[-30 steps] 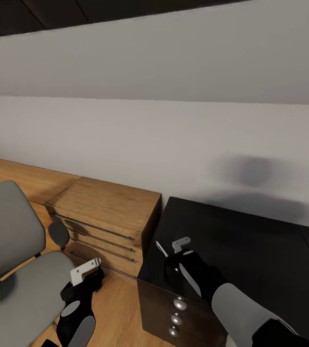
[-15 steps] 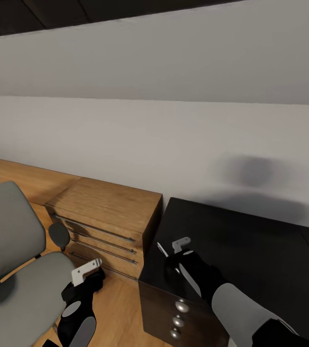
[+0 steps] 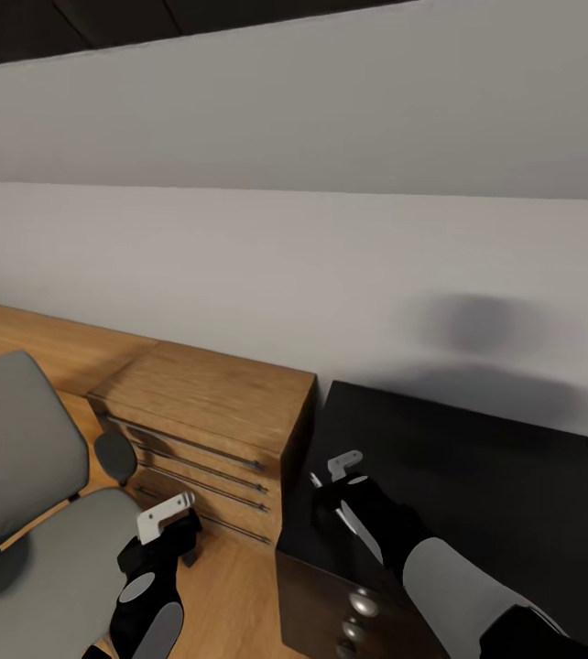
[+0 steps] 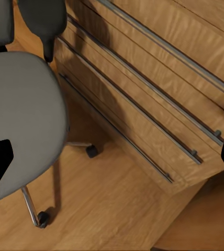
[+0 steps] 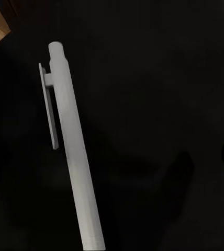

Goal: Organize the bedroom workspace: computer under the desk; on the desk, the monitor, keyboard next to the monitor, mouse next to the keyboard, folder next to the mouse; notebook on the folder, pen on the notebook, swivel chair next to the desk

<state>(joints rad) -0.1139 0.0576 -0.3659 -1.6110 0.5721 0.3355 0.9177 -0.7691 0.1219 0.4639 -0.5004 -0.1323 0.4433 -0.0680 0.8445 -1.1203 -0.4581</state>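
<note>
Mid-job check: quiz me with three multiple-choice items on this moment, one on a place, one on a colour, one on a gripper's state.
1. The wooden drawer cabinet stands:
A between the swivel chair and the desk
B on the desk
C behind the robot

2. The swivel chair seat is:
A blue
B grey
C red

3. The right gripper is:
A open over the chair
B open over the pen
C pulling a drawer

A: the cabinet sits left of the desk, right of the chair.
B: grey padding shows.
B: the pen lies on the desk below its open fingers.

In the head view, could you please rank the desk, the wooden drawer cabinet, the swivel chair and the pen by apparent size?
1. desk
2. wooden drawer cabinet and swivel chair: similar, and the chair is cut off by the frame, so unranked
3. pen
</note>
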